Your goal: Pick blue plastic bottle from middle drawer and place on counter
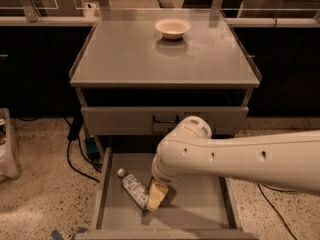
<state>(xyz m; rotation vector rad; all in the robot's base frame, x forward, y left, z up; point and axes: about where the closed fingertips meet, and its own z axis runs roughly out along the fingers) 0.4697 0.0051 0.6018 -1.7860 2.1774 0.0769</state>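
Starting far left: pale bin [7, 144] on the speckled floor at the 9 o'clock edge, w/ dark cables [75, 151] btwn it and the cabinet. Middle drawer [101, 189] stands open at the bottom of the cabinet, approx 6 o'clock in frame. Blue plastic bottle [134, 190] lies flat on the drawer floor, left half, white cap toward 11 o'clock, base toward 5 o'clock, clear of the left wall. Gripper [157, 196] is down inside the drawer at the bottle's base end, its tan end touching or just beside the bottle; can't tell which. Jaw state: can't tell, nor whether it has hold of the bottle, since the wrist covers it. Above sits a closed drawer front [165, 120] w/ black handle. White bowl [173, 28] sits at the counter's 12 o'clock, near the back edge. Counter [215, 59] is the flat grey cabinet top. White arm [260, 156] spans from the 3 o'clock edge to the drawer, over its right side.
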